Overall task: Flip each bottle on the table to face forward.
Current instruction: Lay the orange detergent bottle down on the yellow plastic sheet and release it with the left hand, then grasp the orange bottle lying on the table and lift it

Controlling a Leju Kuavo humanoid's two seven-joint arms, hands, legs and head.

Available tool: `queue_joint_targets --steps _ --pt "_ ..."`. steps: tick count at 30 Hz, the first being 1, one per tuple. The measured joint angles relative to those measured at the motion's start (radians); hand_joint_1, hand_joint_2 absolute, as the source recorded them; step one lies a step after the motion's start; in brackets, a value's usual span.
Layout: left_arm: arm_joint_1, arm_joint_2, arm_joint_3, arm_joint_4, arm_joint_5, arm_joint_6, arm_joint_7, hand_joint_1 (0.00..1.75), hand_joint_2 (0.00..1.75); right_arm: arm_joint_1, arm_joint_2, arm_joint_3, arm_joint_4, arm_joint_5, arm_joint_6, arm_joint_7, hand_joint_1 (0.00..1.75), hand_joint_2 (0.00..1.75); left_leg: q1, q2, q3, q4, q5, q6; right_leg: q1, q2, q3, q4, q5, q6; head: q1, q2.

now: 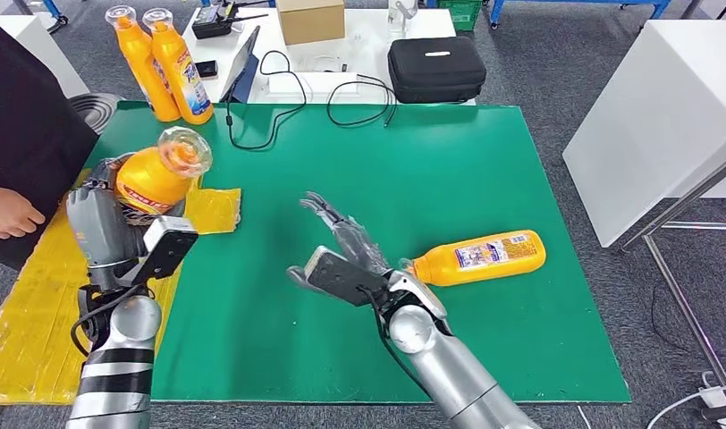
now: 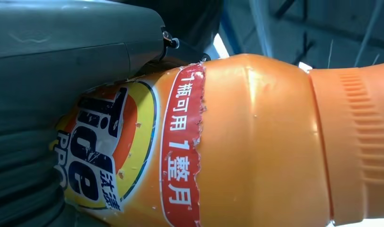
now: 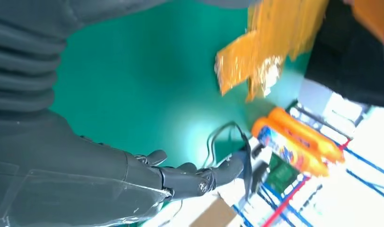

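Gripping one orange plastic detergent bottle (image 1: 154,179) in my left hand (image 1: 100,223) above the green desk (image 1: 449,170). My right hand (image 1: 346,241) hovers open; another orange bottle (image 1: 480,257) lies just beyond it, apparently untouched, long axis crosswise, cap toward my fingers.

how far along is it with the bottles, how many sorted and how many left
Looks done: two upright bottles stand at the table's far left corner. In hand: the left hand holds a third bottle above the table. Left: the lying bottle beside the open right hand.
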Motion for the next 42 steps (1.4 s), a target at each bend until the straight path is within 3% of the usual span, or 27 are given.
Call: queue_joint_targets --steps 8,12,22,23,26,27,31,42 --pt "-0.015 0.059 0.014 0.123 -0.173 0.069 0.057 1.75 1.75 0.021 -0.055 -0.047 -0.077 -0.012 0.0 -0.018 0.0 0.0 0.0 0.001 0.0 0.0 0.0 0.0 0.0 0.001 0.0 0.0 0.0 0.0 0.0 0.0" --pt "-0.042 0.095 0.014 0.248 -0.309 0.09 0.107 1.75 1.75 0.021 -0.071 -0.056 -0.082 -0.027 0.001 -0.033 0.0 0.0 0.0 0.001 0.0 0.0 0.0 0.0 0.0 0.001 0.0 0.0 0.0 0.0 0.0 0.0" --pt "-0.069 0.137 0.014 0.602 -0.323 0.093 0.098 1.75 1.75 0.025 -0.114 -0.072 -0.083 -0.048 0.006 -0.059 0.0 0.0 0.0 0.001 -0.001 0.0 0.0 0.0 0.0 0.001 -0.001 0.0 0.0 0.0 0.0 0.0" --pt "-0.069 0.139 0.014 0.624 -0.331 0.094 0.104 1.43 1.75 0.026 -0.119 -0.073 -0.085 -0.049 0.008 -0.06 0.0 0.0 0.0 0.001 -0.001 0.0 0.0 0.0 0.0 0.001 -0.001 0.0 0.0 0.0 0.0 0.0" --pt "-0.074 0.146 0.014 0.675 -0.353 0.099 0.122 0.12 0.44 0.032 -0.133 -0.074 -0.091 -0.053 0.017 -0.064 0.0 0.0 0.0 0.001 -0.001 0.0 0.0 0.0 0.0 0.001 -0.001 0.0 0.0 0.0 0.0 0.0" --pt "-0.078 0.149 0.014 0.687 -0.36 0.101 0.13 0.0 0.0 0.033 -0.137 -0.074 -0.094 -0.054 0.018 -0.065 0.0 0.0 0.0 0.001 -0.001 0.0 0.0 0.0 0.0 0.001 -0.001 0.0 0.0 0.0 0.0 0.0" --pt "-0.1 0.163 0.015 0.749 -0.393 0.102 0.174 0.0 0.0 0.04 -0.15 -0.074 -0.099 -0.056 0.018 -0.067 0.0 0.0 0.0 0.001 -0.001 0.0 0.0 0.0 0.0 0.001 -0.001 0.0 0.0 0.0 0.0 0.0" --pt "-0.119 0.182 0.019 0.794 -0.409 0.102 0.18 0.0 0.0 0.046 -0.167 -0.076 -0.103 -0.056 0.02 -0.068 0.0 0.0 0.0 0.001 -0.001 0.0 0.0 -0.001 0.001 0.001 -0.001 0.001 0.0 0.0 0.0 0.0"
